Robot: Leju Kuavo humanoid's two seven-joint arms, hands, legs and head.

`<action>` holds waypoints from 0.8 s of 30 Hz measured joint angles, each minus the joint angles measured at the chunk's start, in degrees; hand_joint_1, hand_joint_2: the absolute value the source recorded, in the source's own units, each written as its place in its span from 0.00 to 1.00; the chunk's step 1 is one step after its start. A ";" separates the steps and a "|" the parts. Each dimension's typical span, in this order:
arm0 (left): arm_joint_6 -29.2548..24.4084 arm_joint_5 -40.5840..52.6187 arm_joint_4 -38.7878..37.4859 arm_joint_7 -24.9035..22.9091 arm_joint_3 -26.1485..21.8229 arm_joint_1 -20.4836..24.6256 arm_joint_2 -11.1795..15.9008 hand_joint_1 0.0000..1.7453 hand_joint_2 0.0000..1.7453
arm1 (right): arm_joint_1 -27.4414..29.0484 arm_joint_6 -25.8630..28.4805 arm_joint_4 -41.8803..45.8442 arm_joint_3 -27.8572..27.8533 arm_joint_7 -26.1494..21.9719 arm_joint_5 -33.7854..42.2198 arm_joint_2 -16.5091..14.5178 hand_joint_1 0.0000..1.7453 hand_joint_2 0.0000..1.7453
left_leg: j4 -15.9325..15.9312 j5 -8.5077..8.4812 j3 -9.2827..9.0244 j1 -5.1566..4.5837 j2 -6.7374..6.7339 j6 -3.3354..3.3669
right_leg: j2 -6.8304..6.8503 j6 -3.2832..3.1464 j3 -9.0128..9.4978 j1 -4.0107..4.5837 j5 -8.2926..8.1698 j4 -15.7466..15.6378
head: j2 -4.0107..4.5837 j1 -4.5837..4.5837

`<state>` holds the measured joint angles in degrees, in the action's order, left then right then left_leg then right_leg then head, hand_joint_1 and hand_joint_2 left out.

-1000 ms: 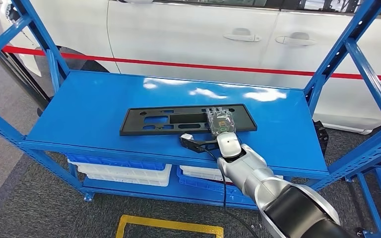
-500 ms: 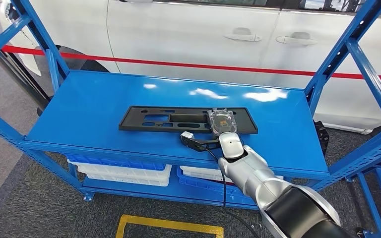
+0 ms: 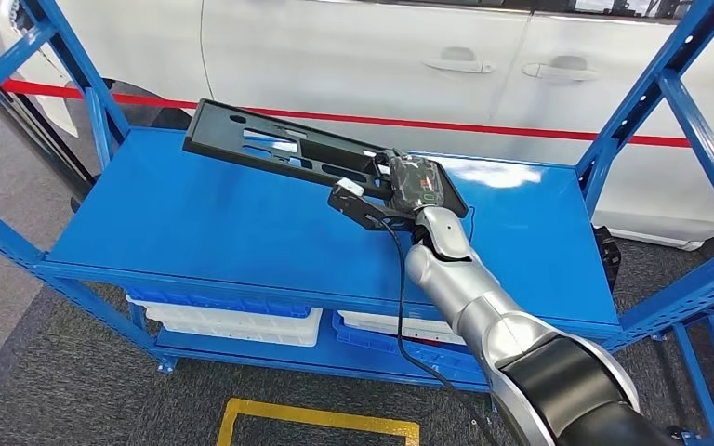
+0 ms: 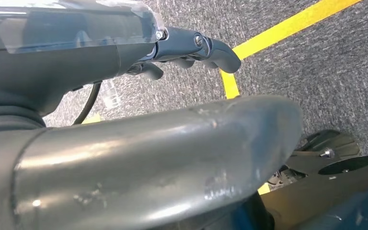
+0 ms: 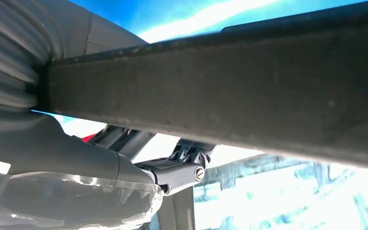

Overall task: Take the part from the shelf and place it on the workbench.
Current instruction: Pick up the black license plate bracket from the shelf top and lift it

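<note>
Now the long black part (image 3: 284, 149), a flat panel with several cut-outs, is in the air above the blue shelf (image 3: 195, 223), tilted so that its far end rises toward the back left and its near end sits low at the right hand (image 3: 409, 181). The right hand grips that near end, and in the right wrist view the part (image 5: 230, 91) runs as a dark bar straight across the hand (image 5: 76, 172), whose fingers (image 5: 182, 172) curl beneath it. The left hand (image 4: 124, 48) hangs over grey carpet with a yellow floor line (image 4: 287, 28) beyond it; its dark fingers (image 4: 211, 48) are stretched out open, holding nothing. Behind the shelf stands a white car (image 3: 381, 56) with a red tape strung in front of it.
</note>
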<state>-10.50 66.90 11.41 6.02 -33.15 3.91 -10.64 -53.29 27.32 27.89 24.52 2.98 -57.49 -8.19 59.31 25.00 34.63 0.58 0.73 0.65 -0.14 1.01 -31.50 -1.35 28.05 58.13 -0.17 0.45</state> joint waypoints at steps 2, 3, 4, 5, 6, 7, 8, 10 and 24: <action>-0.18 -0.20 0.00 0.07 -0.20 0.01 0.00 0.00 0.00 | 0.09 0.59 1.20 -0.57 -2.03 1.82 -0.02 1.00 1.00 | 0.00 0.00 0.13 0.00 -0.01 0.00 | -0.03 0.00 -0.13 0.00 0.00 0.02 | 0.00 0.00; -0.35 -0.43 0.00 0.17 -0.37 0.00 0.00 0.00 0.00 | 0.14 0.71 2.25 -0.84 -3.40 3.36 -0.02 1.00 1.00 | 0.00 0.00 0.20 0.00 -0.01 0.00 | -0.05 0.00 -0.22 0.00 0.00 0.03 | 0.00 0.00; -0.58 -0.67 0.00 0.32 -0.64 -0.02 0.00 0.00 0.00 | 0.15 0.35 3.86 -1.05 -4.57 5.44 -0.01 1.00 1.00 | 0.00 -0.01 0.28 0.00 -0.03 -0.01 | -0.06 0.00 -0.31 -0.01 -0.01 0.04 | 0.00 -0.01; -0.84 -0.94 0.00 0.51 -0.95 -0.08 0.00 0.00 0.00 | 0.13 -0.67 6.15 -1.22 -5.10 7.90 0.09 1.00 1.00 | 0.01 -0.02 0.34 0.00 -0.04 -0.02 | -0.06 0.00 -0.40 -0.01 -0.01 0.05 | 0.00 0.00; -1.10 -1.19 0.00 0.72 -1.28 -0.17 0.00 0.00 0.00 | 0.11 -2.14 9.08 -1.31 -5.06 10.63 0.34 1.00 1.00 | 0.02 -0.03 0.41 0.00 -0.04 -0.02 | -0.05 0.00 -0.48 -0.01 -0.01 0.06 | 0.00 0.02; -1.31 -1.35 0.00 0.89 -1.57 -0.26 0.00 0.00 0.00 | 0.08 -3.66 11.88 -1.32 -4.68 13.13 0.65 1.00 1.00 | 0.02 -0.04 0.46 -0.01 -0.04 -0.03 | -0.04 0.00 -0.53 -0.02 -0.01 0.06 | 0.00 0.02; -1.49 -1.45 0.00 1.01 -1.80 -0.36 0.00 0.00 0.00 | -0.02 -5.07 15.01 -1.32 -4.18 15.67 1.15 1.00 1.00 | 0.03 -0.05 0.50 -0.01 -0.01 -0.03 | 0.00 0.00 -0.58 -0.02 -0.01 0.06 | 0.00 0.02; -1.81 -1.54 0.00 1.11 -2.30 -0.57 0.00 0.00 0.00 | -0.56 -6.94 21.03 -1.33 -3.61 20.27 2.38 1.00 1.00 | 0.03 -0.06 0.57 -0.01 0.05 -0.02 | 0.07 0.00 -0.62 -0.02 -0.01 0.06 | 0.00 0.01; 2.35 -9.74 0.00 19.50 -8.56 -0.59 -0.22 0.00 0.75 | 12.22 -29.13 47.99 -3.32 -15.55 70.36 12.95 1.00 1.00 | 0.03 0.00 0.55 0.00 0.16 -0.02 | 0.13 0.02 -0.56 -0.01 0.04 -0.02 | 0.00 0.01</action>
<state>-8.15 57.16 11.41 25.52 -41.71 3.32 -10.87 -41.08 -1.82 75.88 21.20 -12.57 12.87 4.76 59.34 25.00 35.19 0.58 0.89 0.62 -0.02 1.03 -32.06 -1.36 28.09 58.11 -0.17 0.46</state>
